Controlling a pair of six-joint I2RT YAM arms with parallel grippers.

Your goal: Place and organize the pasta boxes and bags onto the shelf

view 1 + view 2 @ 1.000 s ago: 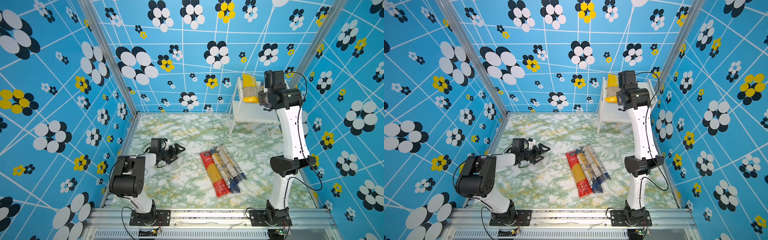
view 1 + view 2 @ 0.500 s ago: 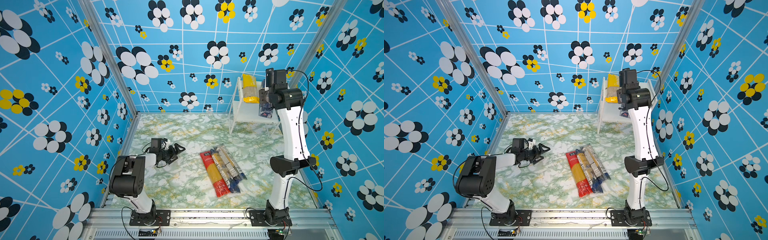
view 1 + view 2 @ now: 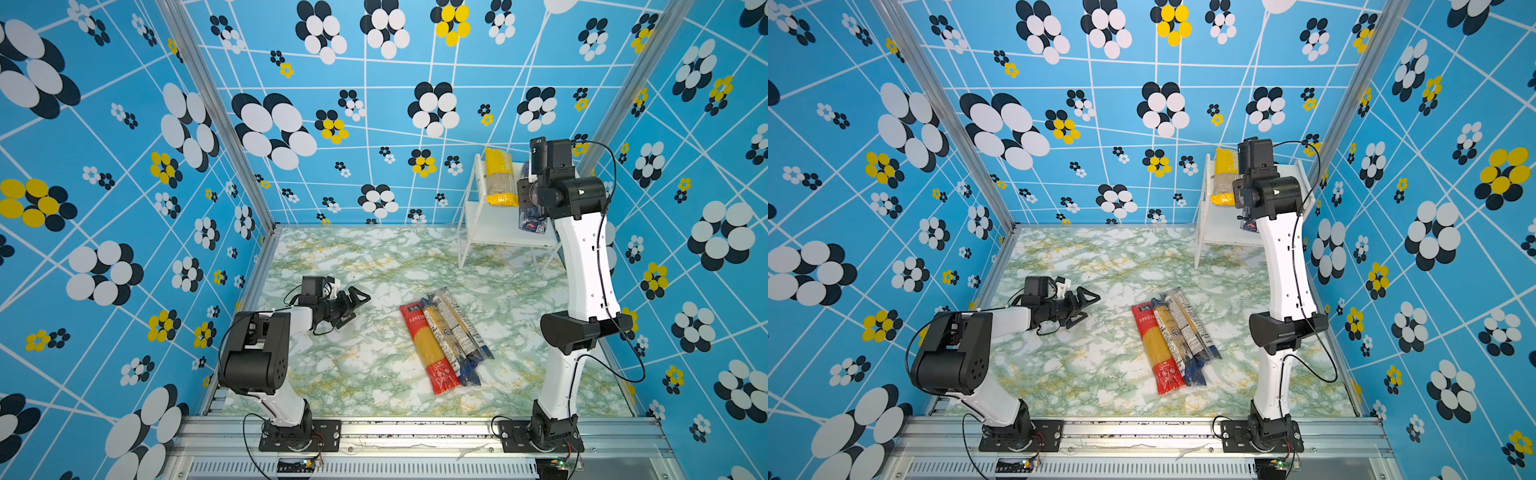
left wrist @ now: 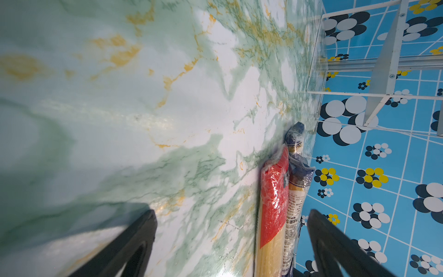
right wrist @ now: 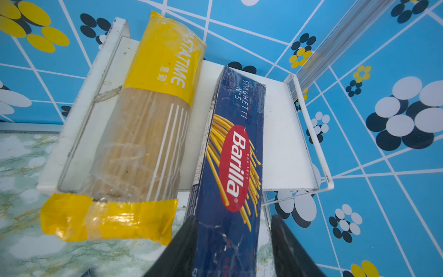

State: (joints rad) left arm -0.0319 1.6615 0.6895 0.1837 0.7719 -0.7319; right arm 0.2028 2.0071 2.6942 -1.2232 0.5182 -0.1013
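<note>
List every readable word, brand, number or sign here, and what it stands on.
"Barilla": dark blue cardboard spaghetti box.
"SPAGHETTI N°5": same box.
"DAL 1877": same box.
"ASTATIME", first letter hidden: yellow-ended clear plastic spaghetti bag.
Red plastic spaghetti pack and two slim clear packs: print too small to read.

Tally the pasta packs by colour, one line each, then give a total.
Yellow plastic spaghetti bag: 1
Dark blue Barilla cardboard box: 1
Red plastic spaghetti pack: 1
Clear slim spaghetti packs with dark-blue ends: 2
Total: 5
</note>
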